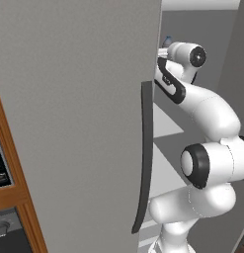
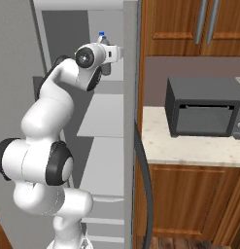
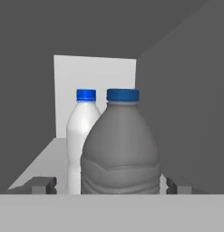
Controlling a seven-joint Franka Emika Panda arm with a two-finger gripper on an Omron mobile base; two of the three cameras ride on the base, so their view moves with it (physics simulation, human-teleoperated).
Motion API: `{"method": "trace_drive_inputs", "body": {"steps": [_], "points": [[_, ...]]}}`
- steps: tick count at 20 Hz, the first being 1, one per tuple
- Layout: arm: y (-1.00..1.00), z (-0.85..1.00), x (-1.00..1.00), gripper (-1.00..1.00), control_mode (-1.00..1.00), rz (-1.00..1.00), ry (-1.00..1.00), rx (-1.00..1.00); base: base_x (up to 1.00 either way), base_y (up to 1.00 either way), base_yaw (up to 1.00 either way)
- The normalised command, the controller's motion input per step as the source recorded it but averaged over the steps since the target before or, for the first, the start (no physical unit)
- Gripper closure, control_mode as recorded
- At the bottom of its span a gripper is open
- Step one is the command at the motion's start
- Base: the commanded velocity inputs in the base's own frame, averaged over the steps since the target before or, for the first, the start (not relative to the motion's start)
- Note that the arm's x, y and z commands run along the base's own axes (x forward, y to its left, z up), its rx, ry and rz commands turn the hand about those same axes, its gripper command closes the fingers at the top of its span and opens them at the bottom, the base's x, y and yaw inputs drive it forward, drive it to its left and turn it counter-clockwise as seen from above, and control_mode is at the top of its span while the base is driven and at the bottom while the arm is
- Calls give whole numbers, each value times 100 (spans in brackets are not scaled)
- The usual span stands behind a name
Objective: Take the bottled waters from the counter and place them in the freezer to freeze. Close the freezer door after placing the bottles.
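Freezer door [image 1: 79,123] stands swung open, big and grey, with its long dark handle [image 1: 144,158] down the edge. Beside it the freezer [image 2: 99,126] shows pale shelves, and the white arm [image 2: 48,116] reaches up to a high shelf. On that shelf stand two bottles with blue caps. The grey bottle [image 3: 120,147] is upright right between the gripper [image 3: 109,185] fingertips [image 3: 41,185], and they sit spread wide on each side, not squeezing it. The white bottle [image 3: 81,136] stands upright just behind it, a little to the left.
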Motion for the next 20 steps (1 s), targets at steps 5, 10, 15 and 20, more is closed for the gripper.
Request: {"method": "trace_drive_inputs", "body": {"steps": [5, 10, 15, 20], "points": [[0, 0, -6, -100, -100, 0, 0, 0, 0, 0, 0], [0, 0, -43, -100, -100, -6, 3, 0, 0, 0, 0], [0, 8, -87, -100, -100, -9, 2, 0, 0, 0, 0], [0, 5, -100, -100, -100, -4, 1, 3, 0, 0, 0]]}}
